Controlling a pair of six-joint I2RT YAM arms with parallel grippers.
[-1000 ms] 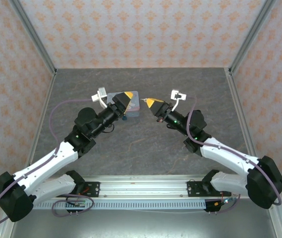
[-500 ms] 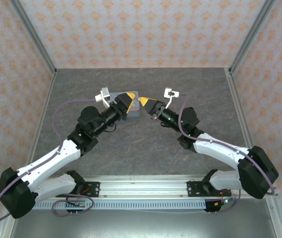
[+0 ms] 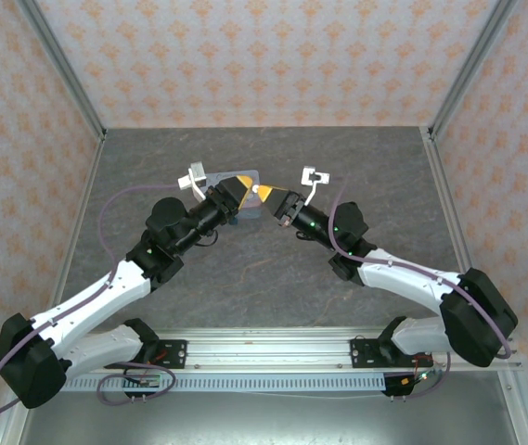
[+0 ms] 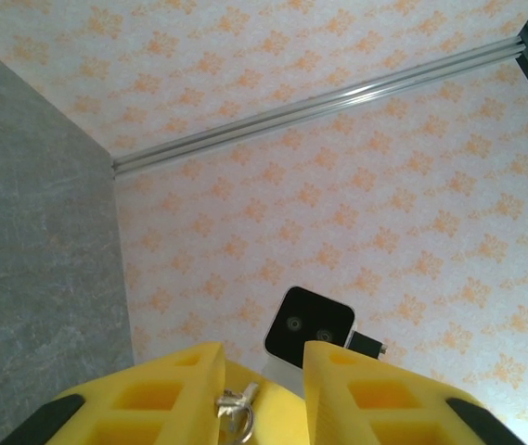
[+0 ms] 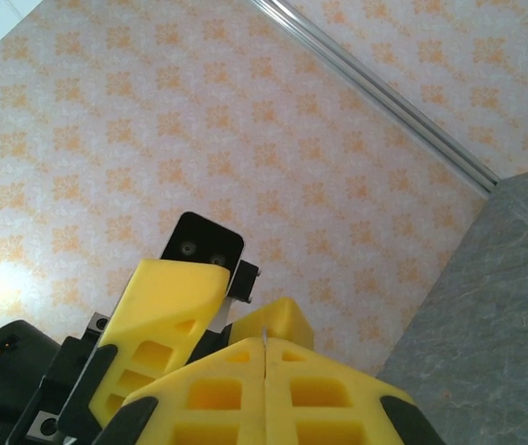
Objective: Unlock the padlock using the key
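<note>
The right claw [image 5: 264, 349] has its yellow fingers pressed flat together on the key [image 5: 264, 340]. The key shows only as a thin pale sliver standing out of the seam at the fingertips. Its long axis runs along the fingers and points straight ahead of the claw, toward the left claw [image 4: 264, 354]. The left claw faces it with its fingers a moderate gap apart. A small silvery piece with a ring [image 4: 236, 413] sits in that gap, low between the fingers. I cannot tell whether the fingers clamp it, or whether it is the key's far end. From above, the two tips nearly meet, with a light-blue tin [image 3: 252, 209] just beneath them.
</note>
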